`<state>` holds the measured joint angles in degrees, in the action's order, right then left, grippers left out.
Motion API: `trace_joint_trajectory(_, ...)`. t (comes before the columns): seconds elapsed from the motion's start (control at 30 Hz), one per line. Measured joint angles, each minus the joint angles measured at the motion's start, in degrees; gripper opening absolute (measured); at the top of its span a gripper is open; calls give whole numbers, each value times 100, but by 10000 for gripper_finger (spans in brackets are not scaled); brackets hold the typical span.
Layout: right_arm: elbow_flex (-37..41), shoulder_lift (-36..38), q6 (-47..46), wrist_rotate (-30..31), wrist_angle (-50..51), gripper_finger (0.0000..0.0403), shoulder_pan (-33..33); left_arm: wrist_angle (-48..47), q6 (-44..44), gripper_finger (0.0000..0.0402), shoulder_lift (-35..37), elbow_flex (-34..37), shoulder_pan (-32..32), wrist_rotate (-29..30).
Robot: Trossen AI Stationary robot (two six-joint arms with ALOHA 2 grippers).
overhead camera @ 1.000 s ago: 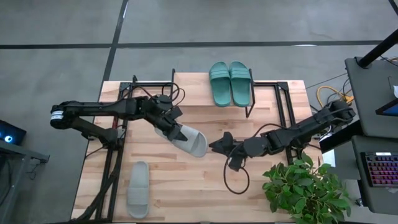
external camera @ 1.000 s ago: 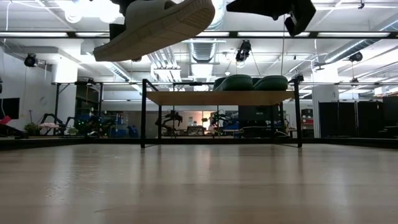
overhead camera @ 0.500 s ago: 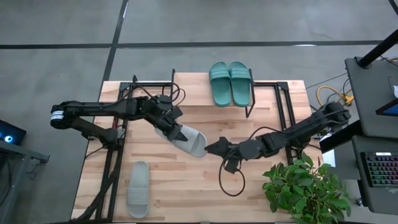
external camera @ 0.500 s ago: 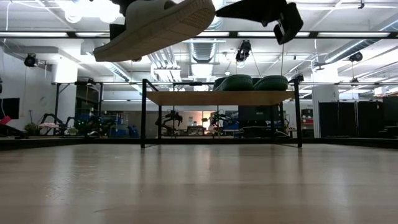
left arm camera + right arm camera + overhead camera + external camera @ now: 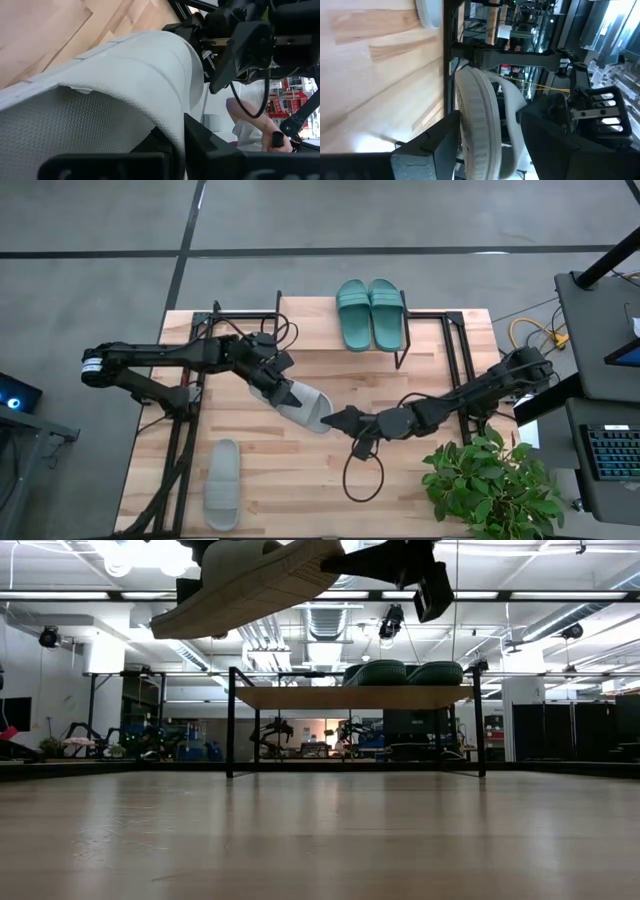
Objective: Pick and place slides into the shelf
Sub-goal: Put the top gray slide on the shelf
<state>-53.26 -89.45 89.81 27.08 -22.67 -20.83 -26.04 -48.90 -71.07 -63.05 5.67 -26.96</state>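
Pale wood planks make up the table [image 5: 420, 370] we work over, with grey floor around it and a leafy green potted plant [image 5: 492, 485] at its right near corner. Our left gripper [image 5: 283, 392] is pinched shut on the ribbed strap of a light grey open-toe slide sandal [image 5: 308, 408], holding it in the air above the middle of the table; in the low view its sole [image 5: 250, 585] hangs tilted, well clear of the surface. Our right gripper [image 5: 336, 420] reaches in from the right with its fingers partly open, and its tips are right at the toe end of that raised grey sandal; the right wrist view shows the sandal's edge [image 5: 477, 125] standing between the two dark fingers [image 5: 427, 145], though we cannot tell whether they touch it. A second light grey slide sandal [image 5: 222, 484] lies flat near the table's left front corner. Two teal-green slide sandals [image 5: 371, 314] sit side by side on the right part of the small low shelf with the light wood top and thin black legs [image 5: 310, 330] at the far side of the table.
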Motion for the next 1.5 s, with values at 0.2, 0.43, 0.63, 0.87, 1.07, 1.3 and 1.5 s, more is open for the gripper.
trace_joint_trajectory(0.2, -89, -32, -18, -7, 48, 201, 31, -14, 20, 0, 4, -1, 0, -19)
trace_joint_trajectory(0.43, -102, -37, -21, -5, 62, 201, 31, -12, 26, 0, 4, 7, 0, -45)
trace_joint_trajectory(0.63, -102, -37, -69, 17, 370, 160, 38, 2, 26, 0, 0, 7, -2, -48)
trace_joint_trajectory(0.87, -119, -39, -82, 498, 522, 28, 33, 9, 26, 0, 0, 7, 2, -18)
trace_joint_trajectory(1.07, -170, -39, -84, 558, 530, 26, 27, 8, 111, 0, 7, 7, 2, -35)
trace_joint_trajectory(1.3, -170, -39, -354, 596, 498, 26, 29, 26, 356, 35, 7, 7, 2, -52)
trace_joint_trajectory(1.5, -181, -38, -388, 625, 454, 24, 36, 48, 832, 86, 7, 7, 0, -225)
